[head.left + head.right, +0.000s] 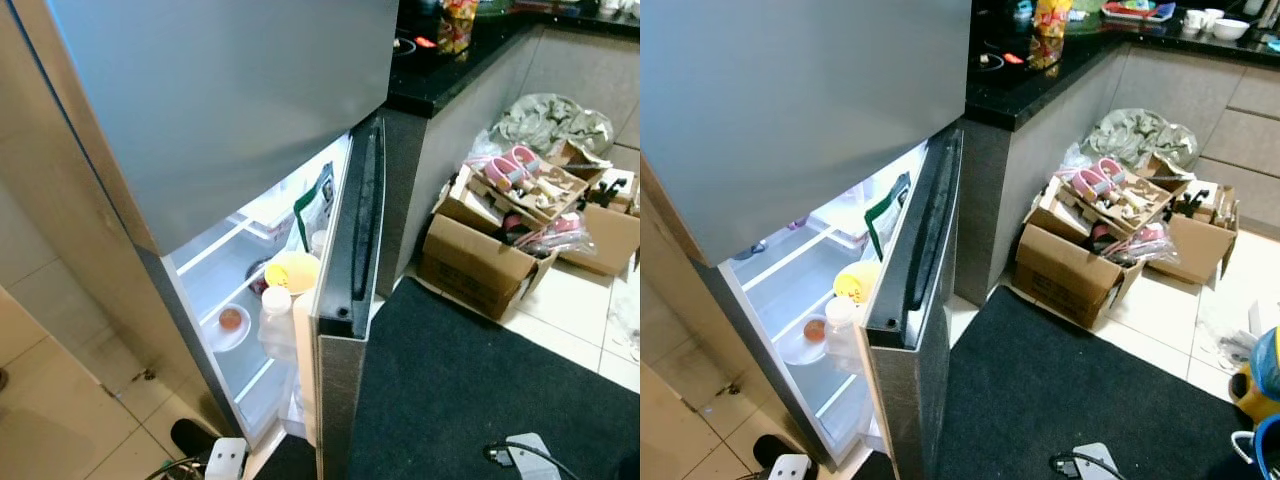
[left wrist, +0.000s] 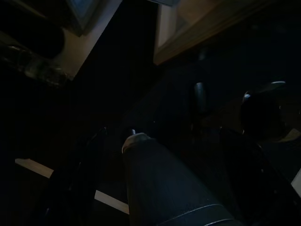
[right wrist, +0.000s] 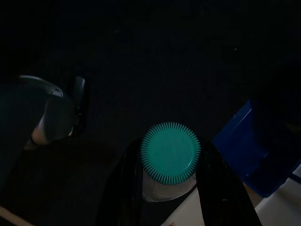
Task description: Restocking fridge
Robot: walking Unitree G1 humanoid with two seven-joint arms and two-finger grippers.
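Right gripper (image 3: pixel 169 165) clenched on the bottle (image 3: pixel 170 150), one black finger at each side of its neck, just below the teal ribbed cap. Seen straight down on the cap, so long axis judged to run along the fingers, probably upright. Held low at the right side, above the black mat (image 1: pixel 470 380), with a blue container (image 3: pixel 254 150) just beside it.

Left gripper (image 2: pixel 162 160) hanging idle in the dark; released or clenched, cannot tell.

From the head camera: open fridge compartment (image 1: pixel 225 265) at about ten o'clock, lit inside. Lower door (image 1: pixel 345 300) swung out toward six o'clock, its edge standing between the opening and the mat. Freezer door (image 1: pixel 230 100) above, closed.

To reach a shelf from the right side, probably necessary to pass round the door edge toward nine o'clock, or to step left first.

Inside already: a small bowl (image 1: pixel 230 320) on the shelf, a yellow lid (image 1: pixel 292 270) and a white-capped bottle (image 1: pixel 276 320) close by the door. Free room on the shelf behind the bowl, toward eleven o'clock.

Cardboard boxes (image 1: pixel 480 260) at two o'clock, well apart from the path
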